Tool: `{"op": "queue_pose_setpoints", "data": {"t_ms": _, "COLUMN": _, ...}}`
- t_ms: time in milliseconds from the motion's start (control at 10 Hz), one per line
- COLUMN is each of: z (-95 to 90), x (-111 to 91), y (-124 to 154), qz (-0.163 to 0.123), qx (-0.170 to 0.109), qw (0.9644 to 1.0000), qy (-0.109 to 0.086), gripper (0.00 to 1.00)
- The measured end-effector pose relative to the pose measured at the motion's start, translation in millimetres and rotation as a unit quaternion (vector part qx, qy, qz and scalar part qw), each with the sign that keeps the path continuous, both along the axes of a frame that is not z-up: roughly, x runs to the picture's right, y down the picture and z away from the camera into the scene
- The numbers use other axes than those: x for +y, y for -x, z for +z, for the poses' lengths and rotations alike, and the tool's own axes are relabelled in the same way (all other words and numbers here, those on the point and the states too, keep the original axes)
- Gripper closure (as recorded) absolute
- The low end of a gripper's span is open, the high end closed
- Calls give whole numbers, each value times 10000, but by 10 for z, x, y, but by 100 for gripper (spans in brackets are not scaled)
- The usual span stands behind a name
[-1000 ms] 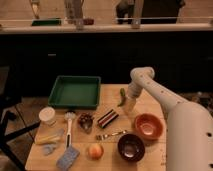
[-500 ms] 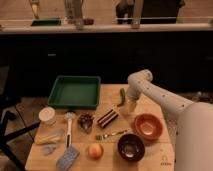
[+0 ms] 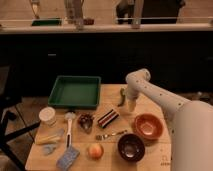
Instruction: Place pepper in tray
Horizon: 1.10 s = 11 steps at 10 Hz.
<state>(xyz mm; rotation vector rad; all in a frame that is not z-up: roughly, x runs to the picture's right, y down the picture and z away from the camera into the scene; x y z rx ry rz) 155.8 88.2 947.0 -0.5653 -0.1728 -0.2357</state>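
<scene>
The slim green pepper [image 3: 121, 97] lies on the wooden table, right of the tray and about a hand's width from it. The dark-green tray [image 3: 56, 92] sits at the table's back left with nothing in it. My gripper [image 3: 131, 105] points down at the table just right of the pepper, close beside it, at the end of the white arm that reaches in from the right.
A reddish-brown bowl [image 3: 148, 126] and a dark bowl [image 3: 131, 146] stand at the front right. A fork [image 3: 111, 134], a striped packet [image 3: 107, 118], a peach-coloured fruit [image 3: 95, 150], a white cup [image 3: 47, 116], a brush [image 3: 68, 127] and a blue sponge [image 3: 68, 157] lie in front of the tray.
My arm has turned the gripper a little beside the pepper. The pepper has stayed where it was.
</scene>
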Motion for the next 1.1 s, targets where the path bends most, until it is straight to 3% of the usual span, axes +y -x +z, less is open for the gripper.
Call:
{"op": "queue_pose_setpoints", "data": {"t_ms": 500, "z": 1, "x": -13, "y": 140, "qz": -342, "qx": -237, "qw": 9989, "qy": 224, "gripper": 20}}
{"op": "queue_pose_setpoints", "data": {"t_ms": 1100, "z": 56, "x": 53, "y": 168, "qz": -430, "qx": -273, "qw": 9978, "qy": 436, "gripper": 20}}
